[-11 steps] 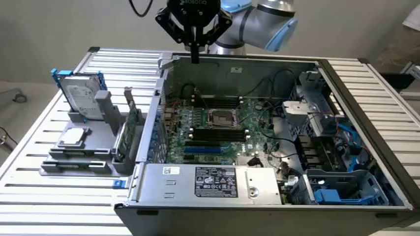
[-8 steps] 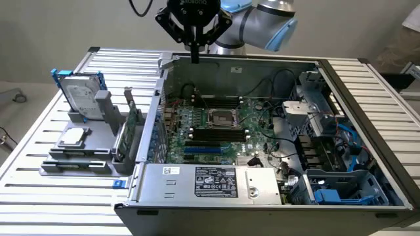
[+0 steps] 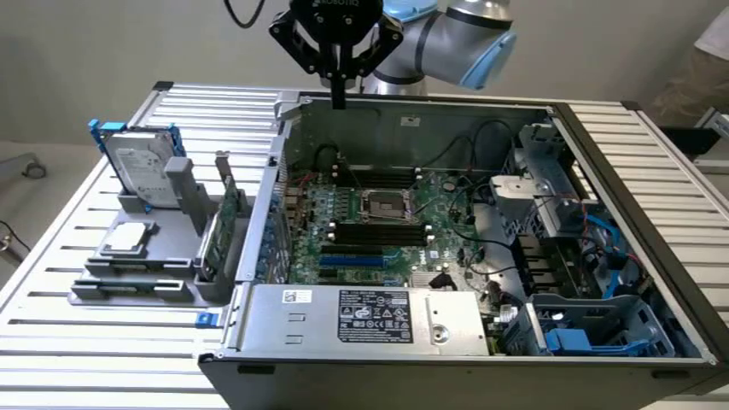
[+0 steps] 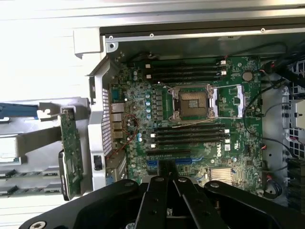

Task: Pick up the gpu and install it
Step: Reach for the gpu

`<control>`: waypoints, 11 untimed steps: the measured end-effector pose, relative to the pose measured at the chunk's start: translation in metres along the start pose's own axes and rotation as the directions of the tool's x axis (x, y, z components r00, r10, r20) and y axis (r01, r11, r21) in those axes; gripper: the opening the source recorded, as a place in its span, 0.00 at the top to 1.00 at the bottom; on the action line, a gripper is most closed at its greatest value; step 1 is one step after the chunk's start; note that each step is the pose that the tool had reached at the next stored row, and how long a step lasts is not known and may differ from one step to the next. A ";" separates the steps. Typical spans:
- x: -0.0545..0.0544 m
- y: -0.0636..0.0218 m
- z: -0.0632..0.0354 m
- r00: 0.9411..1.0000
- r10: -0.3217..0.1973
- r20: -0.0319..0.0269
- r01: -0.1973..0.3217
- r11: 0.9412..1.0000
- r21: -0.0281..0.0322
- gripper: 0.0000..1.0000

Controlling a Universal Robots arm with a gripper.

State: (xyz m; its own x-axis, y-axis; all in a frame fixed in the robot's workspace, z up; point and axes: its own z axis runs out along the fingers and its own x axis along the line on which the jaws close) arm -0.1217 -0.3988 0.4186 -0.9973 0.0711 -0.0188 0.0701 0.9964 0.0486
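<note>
The gpu (image 3: 227,224) stands on its edge in a slot of the grey holder (image 3: 137,286), just outside the computer case's side wall on the exterior view's left. Its green circuit board (image 4: 71,152) shows in the wrist view. My gripper (image 3: 338,96) hangs high over the case's far edge, well apart from the gpu. Its black fingers are shut together with nothing between them, and in the wrist view the gripper (image 4: 167,166) points down over the motherboard (image 4: 200,119).
The open case (image 3: 615,213) lies on a slatted metal table (image 3: 102,359), with the power supply (image 3: 376,320) at its near side and cables and drive bays on the exterior view's right. A hard drive (image 3: 142,164) in a blue frame and a small silver chip (image 3: 128,238) also sit on the holder.
</note>
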 end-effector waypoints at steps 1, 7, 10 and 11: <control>0.002 0.0000 -0.0003 1.000 0.000 0.000 0.000 1.000 0.000 0.89; 0.030 0.0028 -0.0009 1.000 0.000 -0.003 0.000 1.000 0.000 0.89; 0.044 0.0043 -0.0009 1.000 0.000 -0.005 0.000 1.000 0.000 0.89; 0.048 0.0045 -0.0007 1.000 0.000 -0.005 0.000 1.000 0.000 0.89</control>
State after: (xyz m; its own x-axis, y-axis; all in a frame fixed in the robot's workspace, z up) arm -0.1695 -0.3910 0.4186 -0.9974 0.0711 -0.0134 0.0704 0.9963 0.0485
